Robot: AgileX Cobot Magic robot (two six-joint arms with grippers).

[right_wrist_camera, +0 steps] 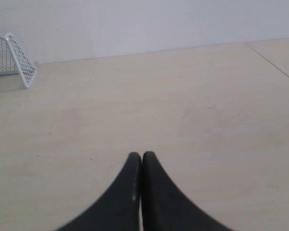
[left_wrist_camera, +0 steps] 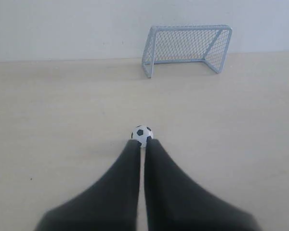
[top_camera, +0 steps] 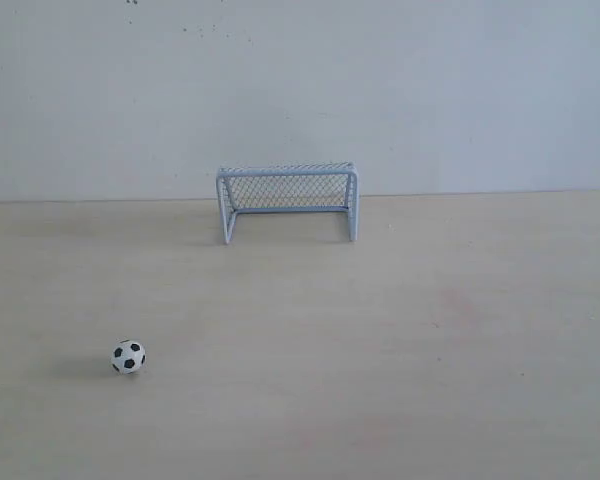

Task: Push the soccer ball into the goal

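Fingers (left_wrist_camera: pixel 120 187) of the left gripper (left_wrist_camera: pixel 143 144) are black and drawn close together, with only a thin sliver of pale wood showing between them, and they pinch nothing. In the left wrist view the soccer ball (left_wrist_camera: pixel 142 135) shows just past their tips, in line with the narrow gap; whether the tips touch it cannot be told from that view. The ball is white with black patches and rests on the light wooden table (left_wrist_camera: pixel 48 120). Beyond it, well apart and off to one side of the fingers' line, stands the goal (left_wrist_camera: pixel 188 45), its pale tubular frame and mesh netting upright with the open mouth turned towards the ball. The right gripper (right_wrist_camera: pixel 141 155) has its two black fingers pressed together along their length, tips meeting, gripping nothing, over bare tabletop; one corner of the goal (right_wrist_camera: pixel 12 55) shows at the edge of its view, far from the tips. In the exterior view the soccer ball (top_camera: pixel 128 356) lies at the near left of the table (top_camera: pixel 430 350), with bare wood all round it, and the goal (top_camera: pixel 288 200) stands at the far edge near the middle, close against the plain whitish wall (top_camera: pixel 380 80), wider than tall and far larger than the ball.
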